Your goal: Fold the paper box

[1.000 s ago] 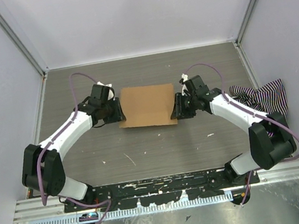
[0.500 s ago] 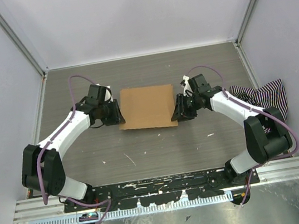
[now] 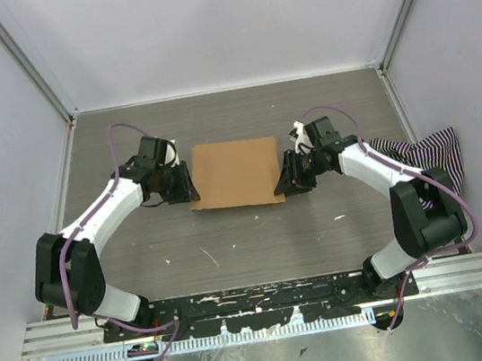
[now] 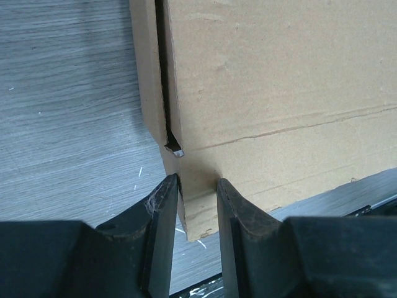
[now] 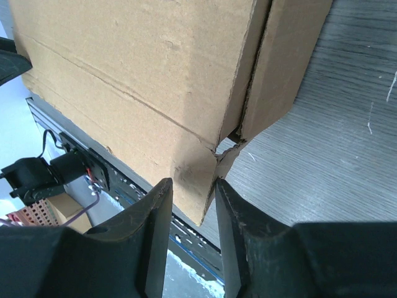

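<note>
On the tabletop (image 3: 249, 234): the box (image 3: 234, 173) stood raised near the middle, between the two arms, as a plain brown cardboard form with side walls.
Box from above: it looked roughly rectangular with a smooth top face, and a tool met each of its left and right edges.
Left tool (image 3: 186, 187): it sat at the box's left edge near the front corner, clamped on the cardboard.
Left wrist view: the left fingers (image 4: 162, 211) pressed both sides of a narrow cardboard corner that filled the gap between them. Beyond it, a side flap stood slightly apart from the main panel, with a dark slit between the two.
Right tool (image 3: 284, 178): it sat at the box's right edge near the front corner, clamped on the cardboard.
Right wrist view: the right fingers (image 5: 155, 211) gripped a cardboard corner between them. A crease ran across the panel, and a side flap met it at a ragged notch just past the fingertips.
Cloth (image 3: 419, 154): the black-and-white striped cloth lay crumpled at the tabletop's right side, well apart from the box and partly behind the right arm.
</note>
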